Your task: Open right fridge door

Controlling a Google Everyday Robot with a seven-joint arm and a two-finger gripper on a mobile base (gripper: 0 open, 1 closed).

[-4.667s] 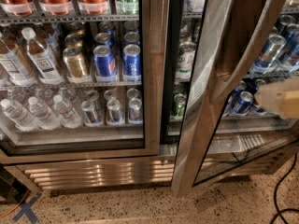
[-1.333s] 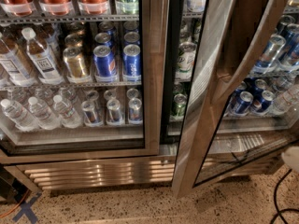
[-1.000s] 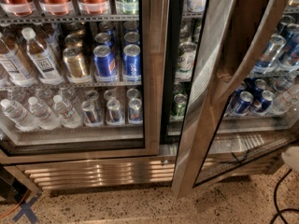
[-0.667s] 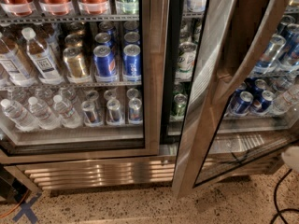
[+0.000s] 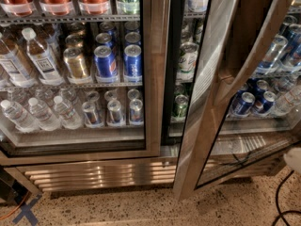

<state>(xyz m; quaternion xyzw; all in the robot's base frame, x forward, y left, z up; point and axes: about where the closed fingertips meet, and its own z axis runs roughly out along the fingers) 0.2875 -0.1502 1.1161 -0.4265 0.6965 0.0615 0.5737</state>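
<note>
The right fridge door point(image 5: 207, 102) stands swung outward, its wide steel frame slanting from the upper right down to the floor. Through its glass pane point(image 5: 256, 102) I see blue cans and bottles on the shelves behind. Between the door and the cabinet, the open gap shows green cans point(image 5: 187, 60) inside. My gripper point(image 5: 294, 160) shows only as a pale rounded piece at the right edge, low, beside the door's lower corner and apart from it.
The left door point(image 5: 153, 79) is closed, with water bottles, gold and blue cans behind it. A steel vent grille point(image 5: 99, 173) runs along the base. A black cable point(image 5: 281, 204) lies on the speckled floor at right, a blue tape cross point(image 5: 26, 213) at left.
The gripper, earlier in front of the door's glass at the right, has dropped to the lower right edge. The door has kept its open angle.
</note>
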